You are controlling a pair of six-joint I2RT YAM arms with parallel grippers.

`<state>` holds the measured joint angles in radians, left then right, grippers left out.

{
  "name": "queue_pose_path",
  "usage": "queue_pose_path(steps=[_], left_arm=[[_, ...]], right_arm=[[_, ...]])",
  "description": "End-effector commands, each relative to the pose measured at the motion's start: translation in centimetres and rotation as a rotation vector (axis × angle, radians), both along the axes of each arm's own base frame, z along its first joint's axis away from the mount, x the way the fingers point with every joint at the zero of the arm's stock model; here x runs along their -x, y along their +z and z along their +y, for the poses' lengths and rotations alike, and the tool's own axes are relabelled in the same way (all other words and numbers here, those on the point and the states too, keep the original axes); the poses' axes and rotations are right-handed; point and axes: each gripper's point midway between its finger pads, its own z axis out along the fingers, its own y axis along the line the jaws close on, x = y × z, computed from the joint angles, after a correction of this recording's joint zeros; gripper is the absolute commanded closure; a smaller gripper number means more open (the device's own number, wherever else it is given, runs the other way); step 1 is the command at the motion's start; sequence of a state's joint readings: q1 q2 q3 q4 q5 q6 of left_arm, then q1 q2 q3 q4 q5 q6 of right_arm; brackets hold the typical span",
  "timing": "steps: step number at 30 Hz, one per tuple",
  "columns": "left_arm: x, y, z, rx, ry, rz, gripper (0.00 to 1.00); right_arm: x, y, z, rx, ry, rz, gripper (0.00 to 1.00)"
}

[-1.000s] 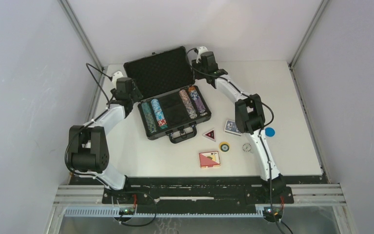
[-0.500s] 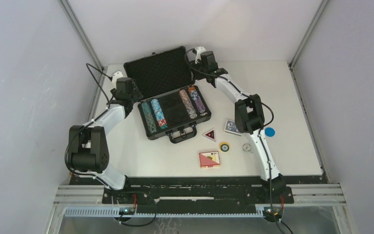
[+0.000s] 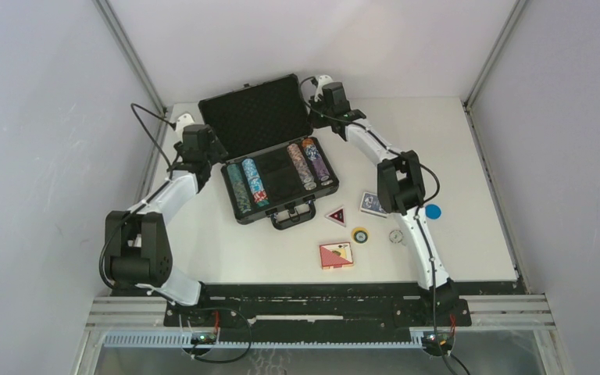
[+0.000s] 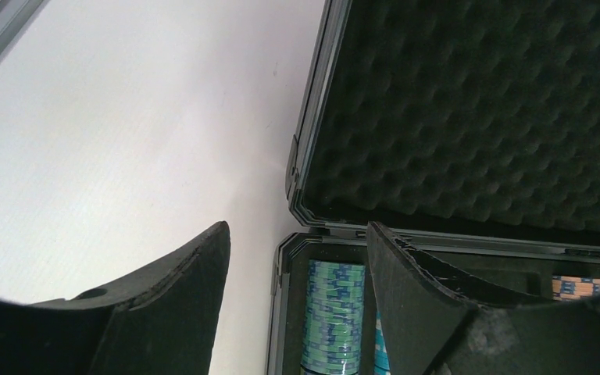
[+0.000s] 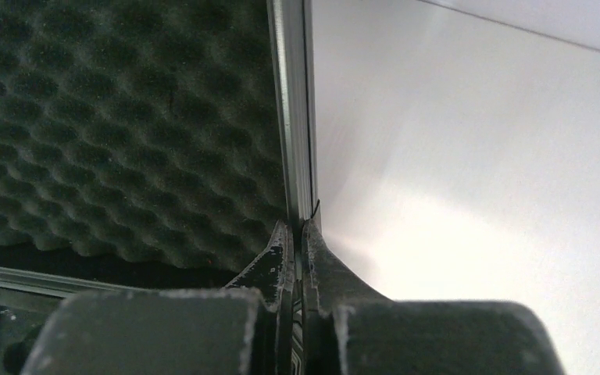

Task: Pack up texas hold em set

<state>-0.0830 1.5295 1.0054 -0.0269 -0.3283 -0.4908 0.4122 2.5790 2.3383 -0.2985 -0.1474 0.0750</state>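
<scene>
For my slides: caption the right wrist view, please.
Right gripper, shut, tips meeting the case lid's metal rim; foam lining on the left.

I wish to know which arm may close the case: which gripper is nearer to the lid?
Right. The right gripper is shut at the right rim of the lid; the left gripper stands open just off its left hinge corner.

White table [image 3: 469, 156], matte and evenly lit. Pale grey walls [image 3: 39, 117] on three sides. Metal corner posts [image 3: 129, 55] slant up. Aluminium rail [image 3: 508, 312] runs along the near edge.
</scene>
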Motion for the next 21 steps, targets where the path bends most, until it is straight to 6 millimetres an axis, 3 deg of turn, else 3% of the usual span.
queue_pose_path(steps=[1,4,8,12,21], left_arm=[[0.7,0.4,-0.2,-0.009,0.005,-0.016,0.3],[1.0,0.5,0.2,-0.067,0.038,-0.006,0.3],[1.0,0.6,-0.1,-0.071,0.029,-0.004,0.29],[1.2,0.6,-0.4,-0.086,0.031,0.001,0.29],[2.3,0.3,-0.6,-0.115,0.032,0.017,0.29]], right_arm=[[-0.9,3.3,-4.2,-0.125,-0.176,0.041,1.0],[-1.3,3.8,-7.6,-0.157,-0.261,0.042,1.0],[-0.9,3.8,-10.5,-0.157,-0.304,0.052,1.0],[-0.7,3.9,-12.2,-0.154,-0.324,0.045,1.0],[-2.4,4.3,-14.9,-0.187,-0.408,0.071,1.0]])
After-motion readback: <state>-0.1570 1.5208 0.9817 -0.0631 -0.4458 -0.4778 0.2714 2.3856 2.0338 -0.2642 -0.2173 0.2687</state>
